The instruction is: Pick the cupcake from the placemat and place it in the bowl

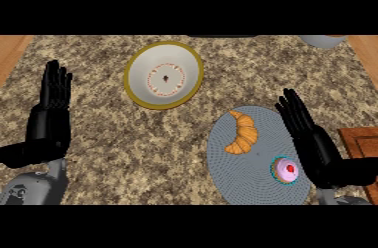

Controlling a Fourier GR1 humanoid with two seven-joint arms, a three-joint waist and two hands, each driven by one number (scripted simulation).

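Pink cupcake (286, 171) on placemat (244, 177) — untouched

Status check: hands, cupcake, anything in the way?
Both hands open: left hand, right hand beside cupcake. Cupcake on placemat, untouched. Croissant lies toward bowl.

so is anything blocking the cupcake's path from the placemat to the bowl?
Mostly no. The croissant lies on the placemat up-left of the cupcake, close to the line toward the bowl. The right hand is open just right of the cupcake, with nothing between them.
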